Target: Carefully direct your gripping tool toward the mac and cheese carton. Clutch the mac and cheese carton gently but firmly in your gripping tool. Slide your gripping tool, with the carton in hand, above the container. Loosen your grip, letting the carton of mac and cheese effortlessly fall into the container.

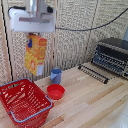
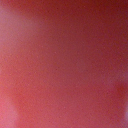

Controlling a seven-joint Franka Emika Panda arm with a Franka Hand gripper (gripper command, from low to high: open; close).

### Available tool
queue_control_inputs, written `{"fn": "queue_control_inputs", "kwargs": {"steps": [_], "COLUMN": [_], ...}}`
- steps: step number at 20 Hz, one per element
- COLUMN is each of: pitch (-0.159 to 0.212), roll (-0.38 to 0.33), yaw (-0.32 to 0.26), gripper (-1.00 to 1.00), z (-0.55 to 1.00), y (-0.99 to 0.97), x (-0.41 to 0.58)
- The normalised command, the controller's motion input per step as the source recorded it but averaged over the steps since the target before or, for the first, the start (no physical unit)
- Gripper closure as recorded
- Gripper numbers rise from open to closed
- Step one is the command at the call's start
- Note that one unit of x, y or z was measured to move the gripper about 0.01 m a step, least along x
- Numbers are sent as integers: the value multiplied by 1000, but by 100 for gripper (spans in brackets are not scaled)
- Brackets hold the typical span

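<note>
My gripping tool (image 1: 34,33), a white block at the top of the exterior view's left, is shut on the top edge of the mac and cheese carton (image 1: 35,55). The orange-yellow carton hangs tilted in the air, well above the table. The red lattice basket (image 1: 22,102) with its grey-blue rim stands on the table below and slightly toward the exterior view's left of the carton. The fingers are hidden behind the carton's top. The wrist view is filled with a blurred red-pink surface and shows no clear object.
A blue cup (image 1: 56,76) and a small red bowl (image 1: 56,91) stand on the wooden table (image 1: 90,105) just right of the basket. A black toaster oven (image 1: 112,56) with its door down sits at the back right. A woven panel wall is behind.
</note>
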Motion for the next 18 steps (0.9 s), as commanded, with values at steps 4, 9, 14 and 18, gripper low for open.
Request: {"fn": "queue_control_inputs", "kwargs": {"steps": [4, 9, 14, 18], "pitch": [0, 62, 85, -36], "roll": [-112, -171, -135, -24], "yaw": [9, 74, 100, 99], "gripper": [100, 100, 100, -100], "z": [-712, -734, -426, -161], "y": [888, 511, 145, 0], "x": [105, -75, 27, 309]}}
